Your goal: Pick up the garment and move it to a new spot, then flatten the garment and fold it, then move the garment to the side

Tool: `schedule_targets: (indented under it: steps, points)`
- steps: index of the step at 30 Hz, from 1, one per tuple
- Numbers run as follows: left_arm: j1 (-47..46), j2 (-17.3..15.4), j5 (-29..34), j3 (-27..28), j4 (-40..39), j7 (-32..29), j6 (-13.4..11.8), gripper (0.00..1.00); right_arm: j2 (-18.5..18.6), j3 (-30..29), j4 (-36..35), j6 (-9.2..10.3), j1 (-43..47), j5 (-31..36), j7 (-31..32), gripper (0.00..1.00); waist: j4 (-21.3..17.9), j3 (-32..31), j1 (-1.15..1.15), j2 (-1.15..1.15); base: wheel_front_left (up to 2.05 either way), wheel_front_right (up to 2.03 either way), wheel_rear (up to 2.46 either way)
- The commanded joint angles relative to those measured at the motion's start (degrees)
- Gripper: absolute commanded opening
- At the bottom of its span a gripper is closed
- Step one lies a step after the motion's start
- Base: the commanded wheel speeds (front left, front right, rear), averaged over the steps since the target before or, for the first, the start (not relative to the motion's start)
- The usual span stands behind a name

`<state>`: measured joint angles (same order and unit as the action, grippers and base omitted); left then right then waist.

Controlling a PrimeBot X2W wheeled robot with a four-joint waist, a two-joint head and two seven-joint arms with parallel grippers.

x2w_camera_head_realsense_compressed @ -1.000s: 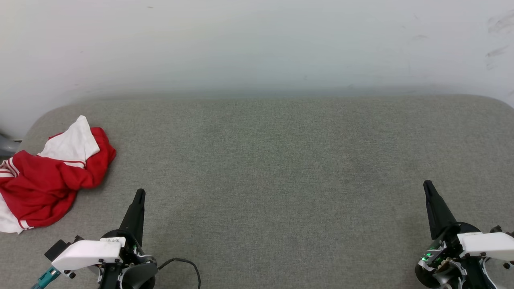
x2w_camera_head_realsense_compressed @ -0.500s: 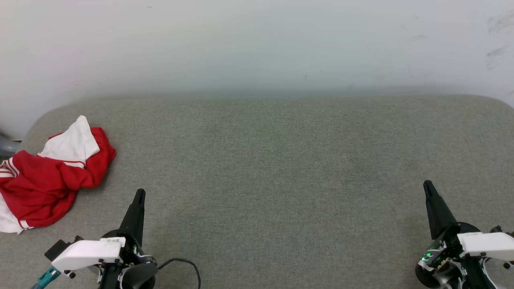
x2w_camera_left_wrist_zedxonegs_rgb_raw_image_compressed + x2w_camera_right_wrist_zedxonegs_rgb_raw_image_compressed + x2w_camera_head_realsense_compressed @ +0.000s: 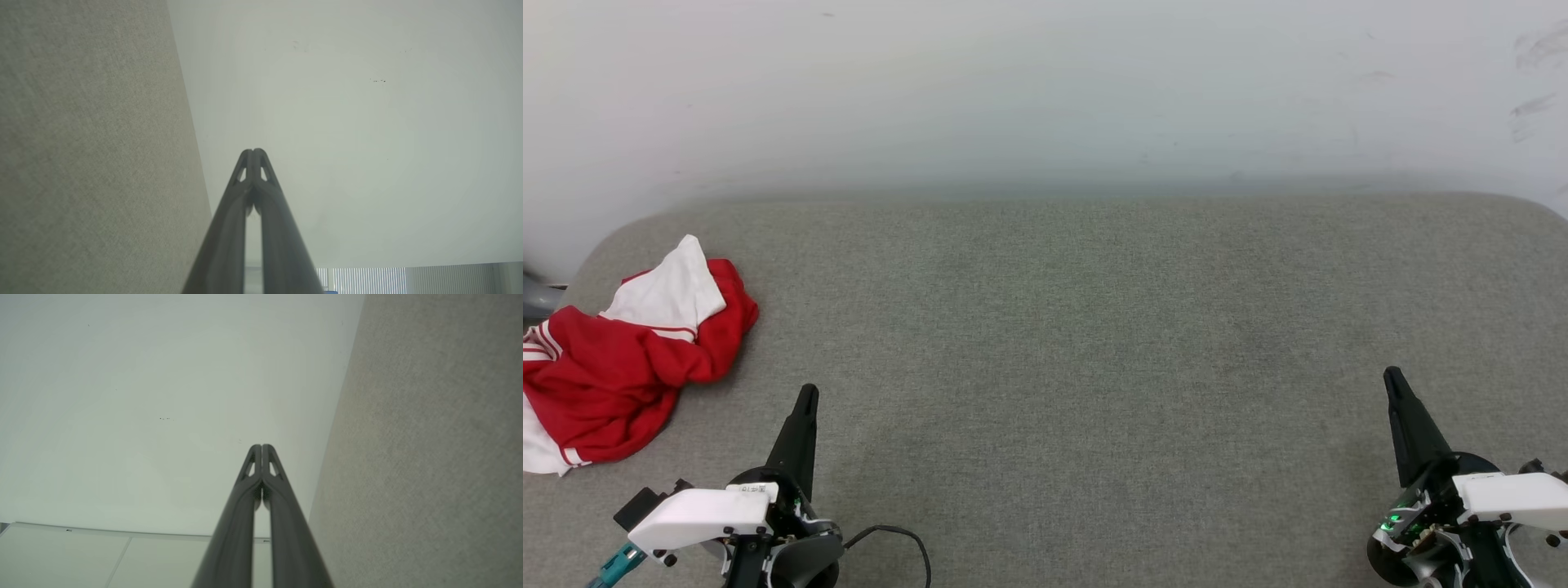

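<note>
The shirt [image 3: 621, 359] lies crumpled at the worktop's [image 3: 1094, 343] left edge. Over the worktop's near edge hover the left pincer [image 3: 806, 394] and the right pincer [image 3: 1391, 376], both pressed together and empty.

Your head camera looked forward and down from high over the near side of the grey padded surface [image 3: 1094, 343], taking in both rounded far corners and the white wall [image 3: 1045, 82] behind the far edge. Your left wrist camera looked close along the left gripper [image 3: 253, 152] at that wall, with the surface rolled onto its left side. Your right wrist camera mirrored it along the right gripper [image 3: 261, 446], surface on its right. All three views shared the far edge and wall.
</note>
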<state>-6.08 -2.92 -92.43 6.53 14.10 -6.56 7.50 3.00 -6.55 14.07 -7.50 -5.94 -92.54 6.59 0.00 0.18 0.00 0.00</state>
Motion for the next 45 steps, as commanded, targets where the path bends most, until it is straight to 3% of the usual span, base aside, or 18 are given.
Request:
schedule_targets:
  steps: [1, 3, 4, 12, 17, 26, 45]
  points:
    - [-0.4, 0.1, 0.1, 0.2, 0.0, -0.1, 0.2, 0.0, -0.2, 0.0, 0.1, 0.02, -0.7, 0.3, 0.1, 0.0, 0.0, 0.0, 0.0, 0.0, 0.0, 0.0, 0.0]
    - [-0.4, 0.1, 0.1, 0.2, 0.0, -0.2, 0.2, 0.0, -0.2, 0.0, 0.0, 0.02, -0.7, 0.3, 0.1, 0.0, 0.0, 0.0, 0.0, 0.0, 0.0, 0.0, 0.0]
    - [-0.4, 0.1, 0.1, 0.2, 0.0, -0.1, 0.2, 1.0, -0.2, 0.0, 0.0, 0.02, -0.7, 0.3, 0.1, 1.0, 0.0, 0.0, 0.0, 0.0, 0.0, 0.0, 0.0]
    - [1.6, 0.1, 0.9, -0.5, 0.7, 1.4, 0.0, 1.0, -0.1, 0.1, 1.2, 0.01, 1.9, 1.0, -1.3, 1.0, 0.0, 0.0, 0.0, 0.0, 0.0, 0.0, 0.0]
    - [1.8, 0.1, 3.9, 0.4, 0.1, 2.8, -0.2, 1.0, -0.1, -0.4, 0.1, 0.01, 2.2, 5.2, -2.8, 1.0, 0.0, 0.1, 0.0, 0.0, 0.0, 0.0, 0.0]
    - [1.7, 0.1, 13.2, 0.5, -3.6, 5.2, -2.2, 1.0, -0.1, -1.2, -3.4, 0.01, 2.7, 14.7, -5.1, 1.0, 0.0, 0.2, 0.0, 0.0, 0.0, 0.0, 0.0]
    - [2.8, 0.1, 37.7, -4.0, -10.0, 9.5, -9.2, 1.0, -0.1, 1.4, -11.6, 0.01, 4.2, 38.6, -9.5, 1.0, 0.3, 0.3, 0.0, 0.0, 0.0, 0.0, 0.0]
